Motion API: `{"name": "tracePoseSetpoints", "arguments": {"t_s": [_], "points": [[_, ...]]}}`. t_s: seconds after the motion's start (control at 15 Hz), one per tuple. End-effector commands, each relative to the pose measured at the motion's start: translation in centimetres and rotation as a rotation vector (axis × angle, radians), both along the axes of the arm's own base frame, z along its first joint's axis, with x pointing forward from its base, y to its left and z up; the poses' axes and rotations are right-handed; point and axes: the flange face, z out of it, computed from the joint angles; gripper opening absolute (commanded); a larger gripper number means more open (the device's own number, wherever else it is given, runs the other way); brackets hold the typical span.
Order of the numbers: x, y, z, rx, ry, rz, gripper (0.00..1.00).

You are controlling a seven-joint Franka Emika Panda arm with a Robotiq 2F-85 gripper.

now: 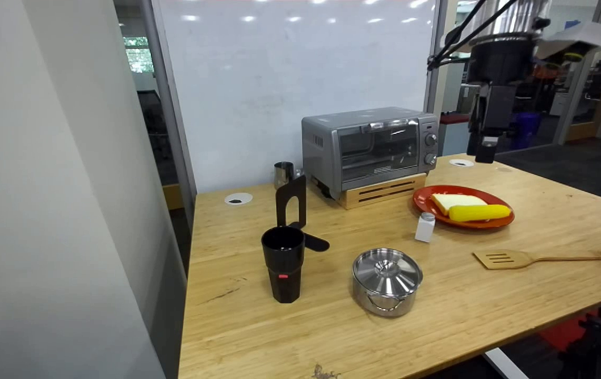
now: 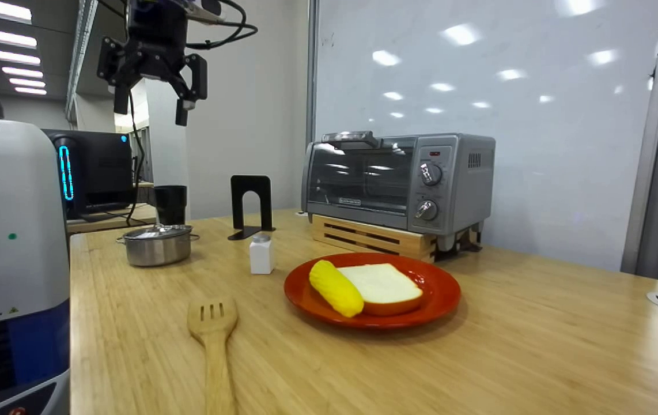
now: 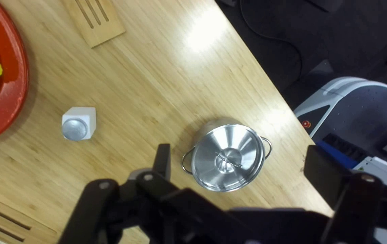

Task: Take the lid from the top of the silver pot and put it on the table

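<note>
Well, my pincer (image 2: 151, 108) hangs high over the table (image 1: 258, 337), its fingers (image 3: 162, 161) spread wide and gripping nothing. The lid (image 3: 229, 150) lies below me: in the wrist view it shows in the gap between my fingers, and in an exterior view, with the silver pot (image 1: 384, 305) under it, it is lower and to the left. It sits flat on the pot, near the table's near edge. Its thin handle (image 3: 228, 160) slants left to right in the wrist view, closer to lying along my closing line than across it. So I judge I must descend leftward and turn my wrist to pinch the handle from its sides; otherwise I could catch only its ends.

As for containers, the pot's inside is hidden. To its left the black cup (image 1: 283, 263) stands upright, too dark inside to read. The red plate (image 1: 423, 200), farther off and to the right, holds a bread slice (image 1: 456, 201) and a yellow piece of food (image 1: 479, 212). Between pot and plate stands a capped white shaker (image 1: 425, 228). The toaster oven (image 1: 371, 150) is closed; I cannot tell what is in it.
</note>
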Motion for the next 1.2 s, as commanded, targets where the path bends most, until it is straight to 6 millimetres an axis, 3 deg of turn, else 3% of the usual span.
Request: {"name": "tracePoseSetpoints", "arguments": {"t_s": [0.0,0.27,0.53,0.8,1.13], "points": [[3.6,1.4,-3.3,-0.020,0.059,0.187,1.00],[5.1,3.8,-7.6,-0.047,0.133,0.388,1.00],[5.8,6.0,-10.3,-0.115,0.191,0.591,1.00],[6.0,7.9,-11.8,-0.222,0.197,0.792,1.00],[6.5,9.8,-11.5,-0.250,0.077,0.980,1.00]]}}
